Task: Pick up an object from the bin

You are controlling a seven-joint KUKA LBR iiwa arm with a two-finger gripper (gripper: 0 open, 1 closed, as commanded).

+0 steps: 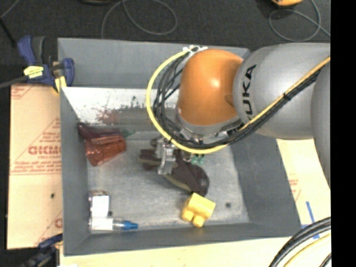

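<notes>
Dark brown lumpy soft-looking object [189, 178] lies mid-bin, directly beneath my gripper [165, 159], and stretches past it toward the near wall. Whether my jaws are spread or pressed together I cannot tell. Just beyond that object's near end sits a yellow plastic block [197, 209]. Well away from my jaws, toward the view's left, lie a reddish-brown translucent ridged piece [103, 146] and a white-and-blue tube-like item [105, 216]. The grey metal bin [139, 204] has a speckled floor and rusty smears [103, 114] on its far wall. Tan cardboard lies along its left, right and near sides, with black flooring [222, 15] beyond the far side.
</notes>
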